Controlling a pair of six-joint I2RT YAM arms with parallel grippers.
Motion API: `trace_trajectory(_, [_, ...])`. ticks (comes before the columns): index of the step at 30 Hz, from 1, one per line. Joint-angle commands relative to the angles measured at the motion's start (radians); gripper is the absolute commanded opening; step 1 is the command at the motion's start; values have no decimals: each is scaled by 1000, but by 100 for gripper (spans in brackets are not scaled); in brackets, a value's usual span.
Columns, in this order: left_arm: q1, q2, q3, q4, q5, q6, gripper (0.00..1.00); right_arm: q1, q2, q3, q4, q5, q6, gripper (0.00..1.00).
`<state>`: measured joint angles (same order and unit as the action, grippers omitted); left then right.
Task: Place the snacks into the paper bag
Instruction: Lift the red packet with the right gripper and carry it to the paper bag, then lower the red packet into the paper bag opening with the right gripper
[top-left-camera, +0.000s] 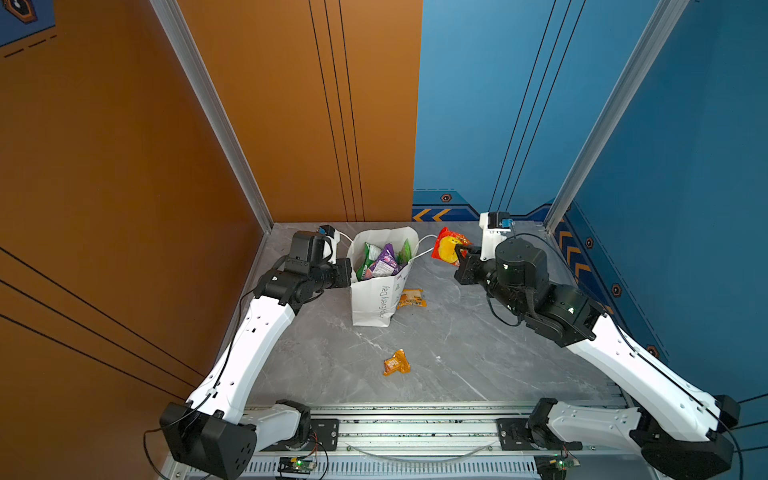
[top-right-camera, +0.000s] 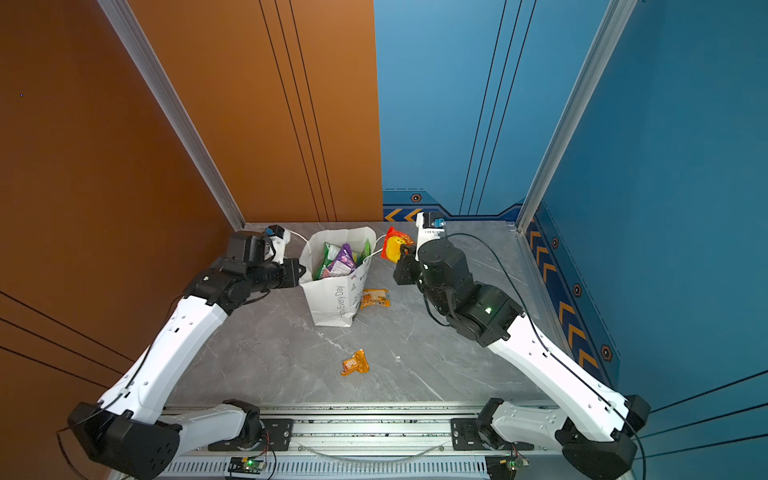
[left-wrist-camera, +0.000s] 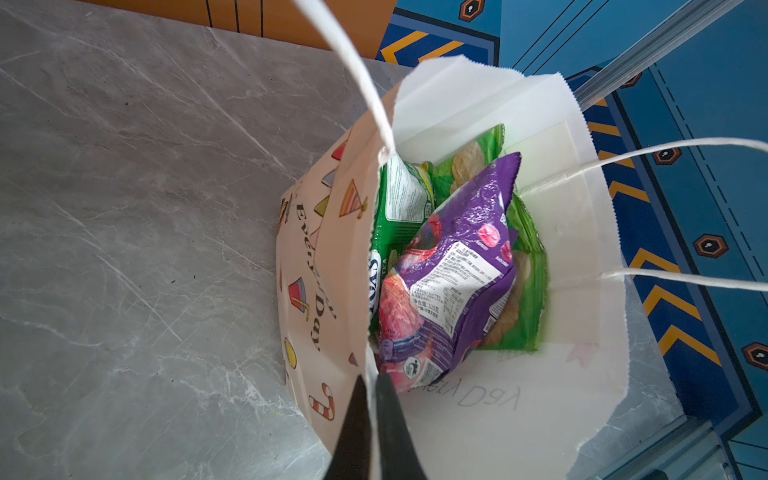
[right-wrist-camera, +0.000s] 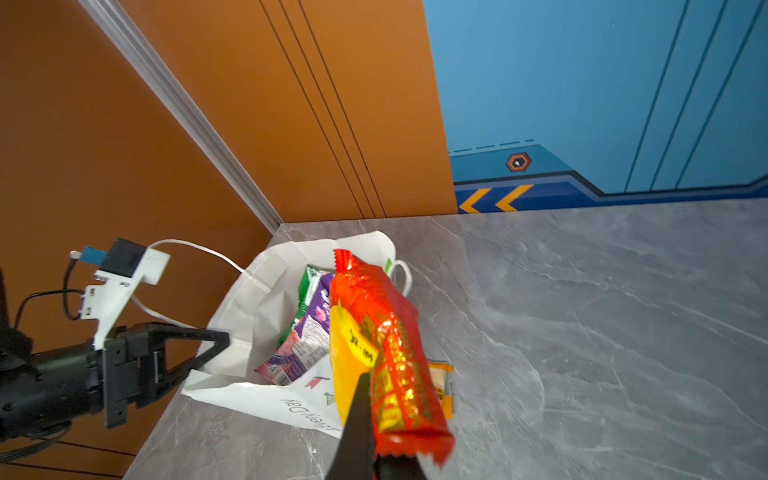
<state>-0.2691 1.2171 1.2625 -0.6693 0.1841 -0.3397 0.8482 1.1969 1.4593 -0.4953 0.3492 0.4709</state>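
The white paper bag (top-left-camera: 376, 305) (top-right-camera: 332, 307) stands open at the back of the table. Inside it lie a purple packet (left-wrist-camera: 453, 266) (top-left-camera: 384, 262), a green-white packet (left-wrist-camera: 401, 199) and a big green chips packet (left-wrist-camera: 525, 299). My left gripper (left-wrist-camera: 370, 380) (top-left-camera: 348, 272) is shut on the bag's left rim (left-wrist-camera: 353, 266). My right gripper (right-wrist-camera: 374, 399) (top-left-camera: 459, 251) is shut on a red-and-yellow packet (right-wrist-camera: 382, 340) (top-left-camera: 446, 247) (top-right-camera: 395, 245), held in the air just right of the bag's mouth. Two small orange packets lie on the table, one beside the bag (top-left-camera: 411, 298) (right-wrist-camera: 442, 386) and one nearer the front (top-left-camera: 396, 363) (top-right-camera: 354, 363).
The grey marble table (top-left-camera: 478, 353) is boxed in by an orange wall (top-left-camera: 124, 208) on the left and blue walls (top-left-camera: 665, 166) at the back and right. The bag's cord handles (left-wrist-camera: 665, 149) stick out sideways. A metal rail (top-left-camera: 415, 428) with both arm bases runs along the front.
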Motion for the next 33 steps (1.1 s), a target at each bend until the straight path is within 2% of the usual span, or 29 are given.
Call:
trace_trajectory(1, [-8,-37,2,65,-13,15,0,44,65,95,-24,36,-89,0])
trace_trajectory(4, [-8,-38,2,65,-12,17,0,69,131,162,-34,22,-124,0])
trace_trajectory(12, [-10,-41,4,65,-4,15,0,74,274,273,-57,-67,-119,0])
trace_trajectory(24, [-12,-49,3,66,-3,15,0,31,525,538,-209,-199,-106,0])
trace_trajectory(33, [-13,-50,4,65,-2,14,0,14,646,645,-285,-244,-83,0])
